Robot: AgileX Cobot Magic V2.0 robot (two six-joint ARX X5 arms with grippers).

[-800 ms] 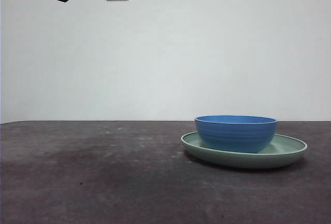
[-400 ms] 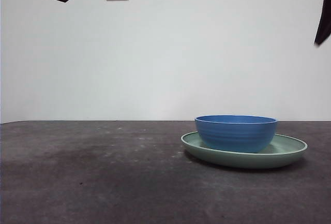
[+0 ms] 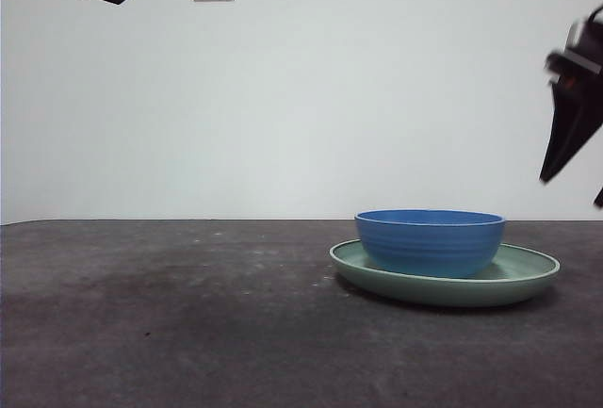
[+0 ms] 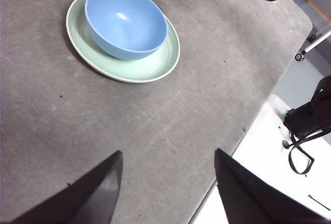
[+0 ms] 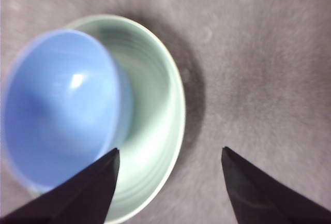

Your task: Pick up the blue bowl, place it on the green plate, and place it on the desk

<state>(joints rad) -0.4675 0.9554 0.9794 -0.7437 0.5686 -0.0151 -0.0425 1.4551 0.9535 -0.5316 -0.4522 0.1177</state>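
Blue bowl (image 3: 430,241) sits inside the green plate (image 3: 528,276) on the desk (image 3: 170,314) in the front view, so the placing step looks done; a dark gripper (image 3: 571,125) hangs high at the side, clear of both. In the left wrist view, the left gripper (image 4: 168,182) waits spread wide, well apart from the stack. In the right wrist view, the right gripper (image 5: 168,182) hovers over the plate's rim, jaws wide and empty, likely to grip the plate with the bowl still in it.
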